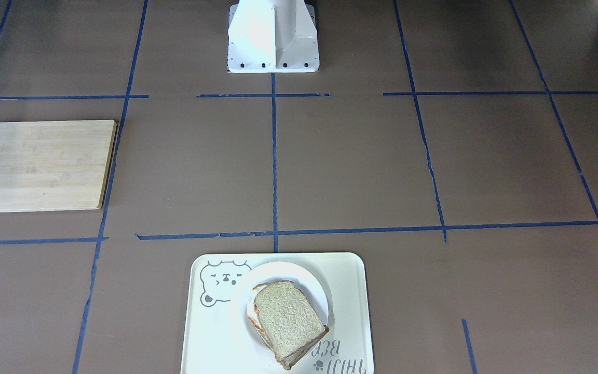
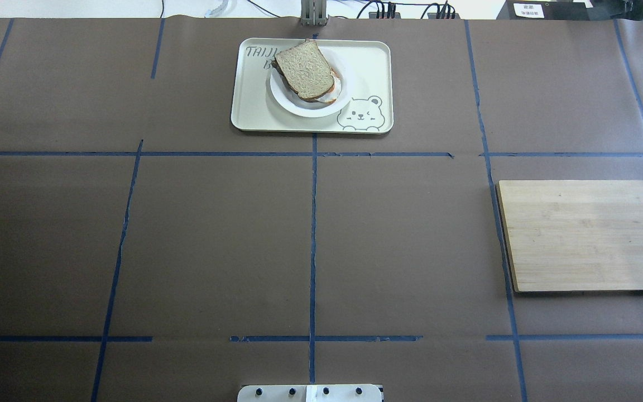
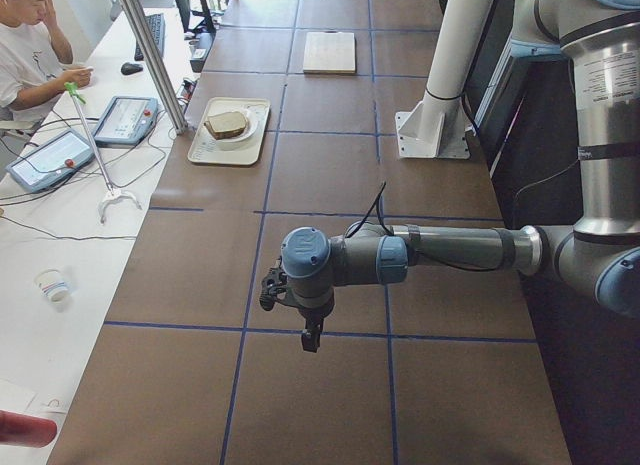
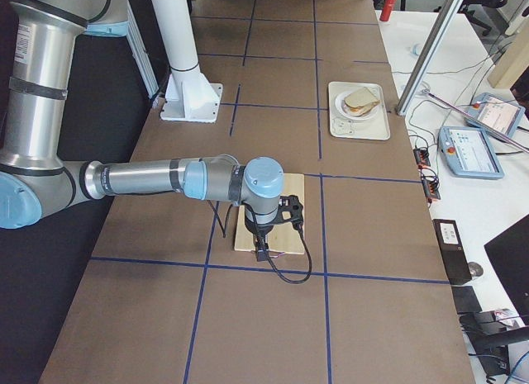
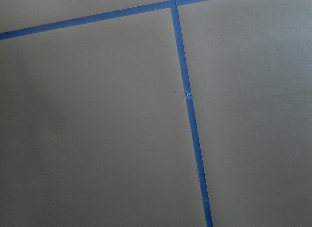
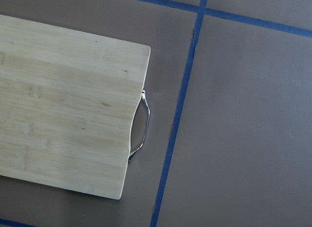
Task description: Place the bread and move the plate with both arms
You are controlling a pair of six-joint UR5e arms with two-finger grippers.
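Bread (image 1: 288, 317) judged light, soft, easily torn; best pinched gently at crust. Plate (image 1: 278, 271) judged stiff, slippery; best taken by rim. Left claw (image 3: 311, 335), right claw (image 4: 262, 252): both empty; whether open or closed cannot be told.

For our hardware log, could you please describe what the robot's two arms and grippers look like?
Both the left arm and right arm are silver-grey tubes with rounded light-blue joint caps. The left gripper and right gripper are black, each with a thin black cable looping near the wrist.
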